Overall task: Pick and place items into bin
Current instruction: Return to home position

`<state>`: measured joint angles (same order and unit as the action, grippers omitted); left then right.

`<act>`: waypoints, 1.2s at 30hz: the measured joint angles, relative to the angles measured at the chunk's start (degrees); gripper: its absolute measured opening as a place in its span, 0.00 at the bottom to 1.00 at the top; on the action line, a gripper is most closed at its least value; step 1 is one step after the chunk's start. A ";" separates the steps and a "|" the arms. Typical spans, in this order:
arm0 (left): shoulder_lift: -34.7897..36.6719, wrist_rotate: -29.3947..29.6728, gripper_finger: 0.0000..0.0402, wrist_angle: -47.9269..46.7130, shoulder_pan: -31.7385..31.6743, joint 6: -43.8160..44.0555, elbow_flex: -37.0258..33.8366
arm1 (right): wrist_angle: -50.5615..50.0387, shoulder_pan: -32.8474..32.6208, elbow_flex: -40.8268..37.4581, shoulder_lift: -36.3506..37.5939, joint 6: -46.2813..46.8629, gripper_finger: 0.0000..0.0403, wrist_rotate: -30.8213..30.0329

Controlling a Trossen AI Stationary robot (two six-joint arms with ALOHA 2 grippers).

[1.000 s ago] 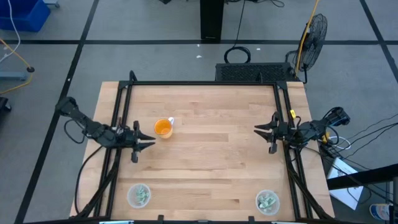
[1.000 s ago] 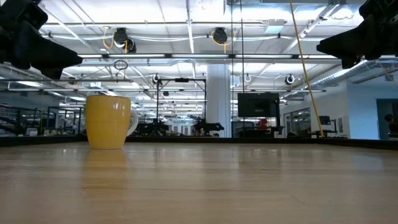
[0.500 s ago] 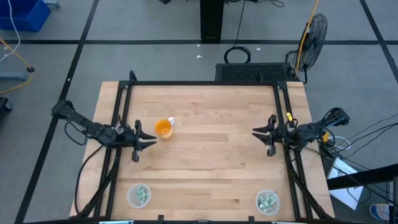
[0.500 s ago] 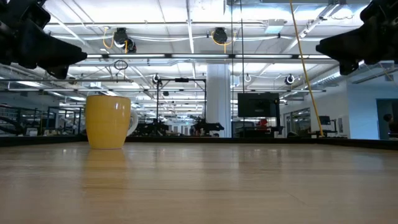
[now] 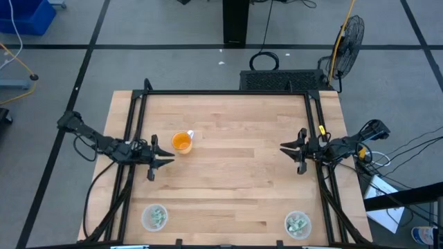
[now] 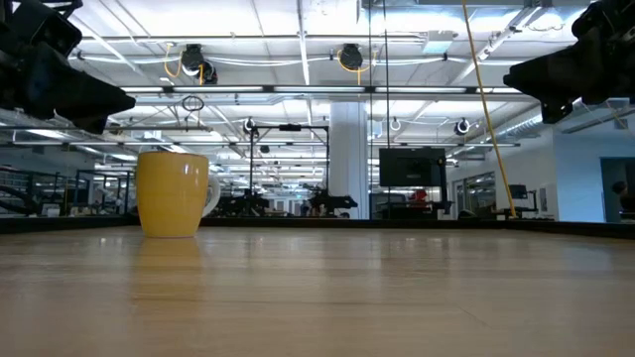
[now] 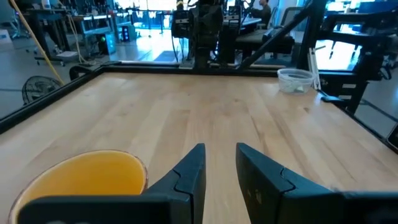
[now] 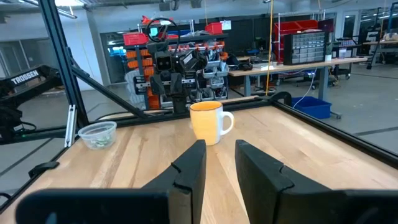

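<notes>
Packets [image 5: 297, 223] in bins [image 5: 143, 218], left claw [image 5: 165, 155], right claw [image 5: 285, 149] parted

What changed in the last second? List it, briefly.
Little. The left arm's elbow drew slightly outward while the left gripper barely shifted; the right gripper edged slightly inward. Both stay empty and open. Orange cup, left bin, right bin and their packets unchanged.
</notes>
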<state>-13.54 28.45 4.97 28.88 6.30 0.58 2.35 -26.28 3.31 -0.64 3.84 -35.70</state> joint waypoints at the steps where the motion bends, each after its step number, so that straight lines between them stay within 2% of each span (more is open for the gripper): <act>1: 0.00 0.00 0.23 0.04 0.00 0.19 0.00 | 0.00 0.00 -0.03 0.00 0.00 0.20 0.02; 36: 0.00 0.09 0.23 0.03 0.00 1.71 0.04 | 3.28 0.00 -0.17 0.00 -0.02 0.20 -0.03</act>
<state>-13.54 28.53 4.99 28.88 8.01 0.62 5.63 -26.28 3.14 -0.64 3.81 -35.73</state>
